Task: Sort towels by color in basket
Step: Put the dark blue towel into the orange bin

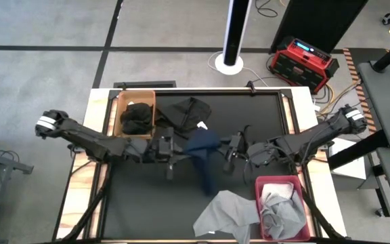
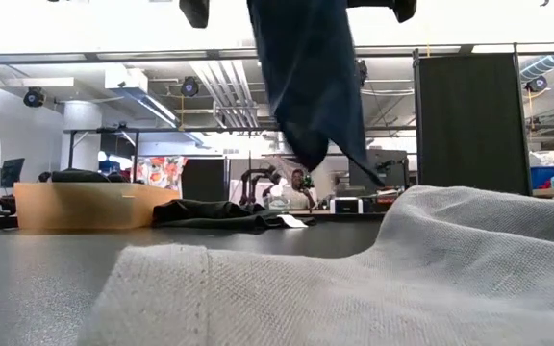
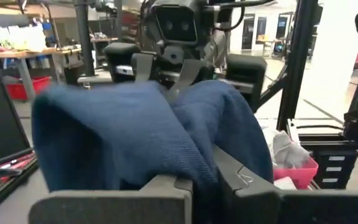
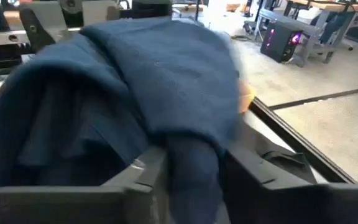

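A navy blue towel (image 1: 203, 150) hangs in mid-air over the table's middle, between my two grippers; its lower end (image 2: 308, 154) is clear of the table. My left gripper (image 1: 177, 146) is shut on it from the left. My right gripper (image 1: 227, 150) stands on its right side, fingers parted, with cloth still between them. One black towel (image 1: 188, 112) lies on the far part of the table, and another (image 1: 137, 118) lies in the tan basket (image 1: 122, 102). A grey towel (image 1: 225, 213) lies spread at the near edge, and one more (image 1: 279, 207) fills the pink basket (image 1: 276, 181). My left gripper pinches a bunched fold of the navy towel (image 3: 201, 168) between its two fingers, coming level from the table's left. The cloth heaps over the fingers and hangs below them, slack. My right gripper has a fold of the same towel (image 4: 191, 165) lying between its parted fingers, coming about level from the table's right. The cloth drapes over them, slack.
The tan basket stands at the far left corner and the pink basket at the near right. The grey towel at the near edge fills the low view's foreground (image 2: 354, 279). A red case (image 1: 302, 59) and a white pole (image 1: 230, 41) stand on the floor beyond the table.
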